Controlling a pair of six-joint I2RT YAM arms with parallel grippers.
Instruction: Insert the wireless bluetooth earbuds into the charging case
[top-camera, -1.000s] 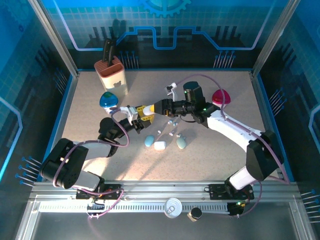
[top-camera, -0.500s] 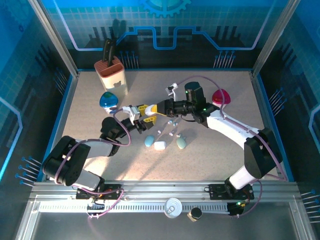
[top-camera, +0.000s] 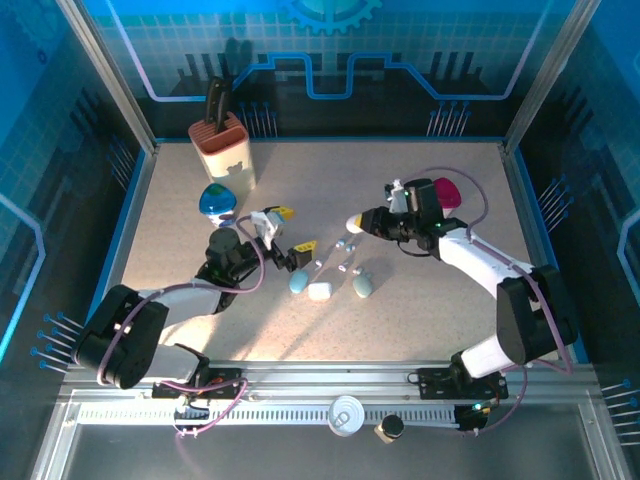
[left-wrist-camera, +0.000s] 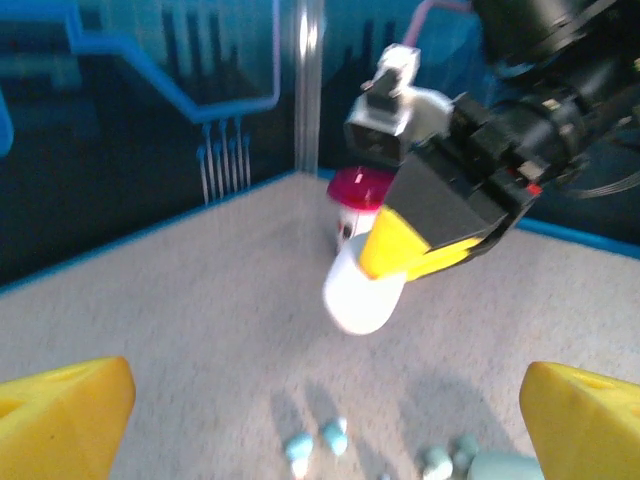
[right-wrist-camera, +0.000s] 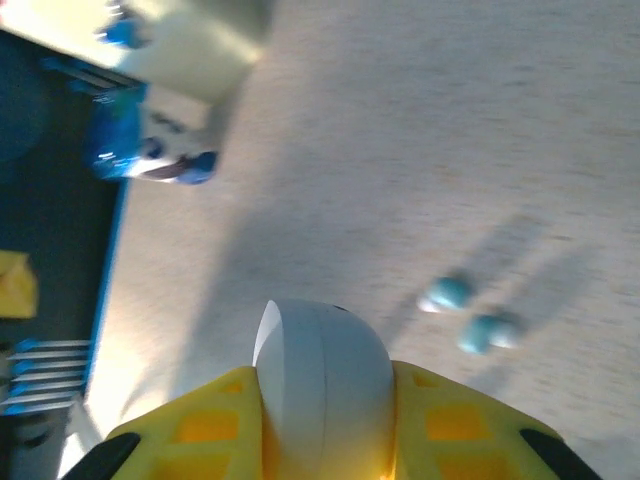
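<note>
Handover complete: left fingers now spread wide, clear of the white charging case; right fingers pinch it, withdrawn to centre-right of the top view. Earbuds lie loose on the counter mid-frame, none inserted yet.

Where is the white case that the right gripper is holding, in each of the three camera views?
Top external: the white case is just right of table centre, at the right gripper's tip.
Left wrist: mid-frame, pinched under yellow fingers.
Right wrist: bottom centre, between the yellow fingers.
Shared landmark: the pale earbuds on the table near it.
</note>
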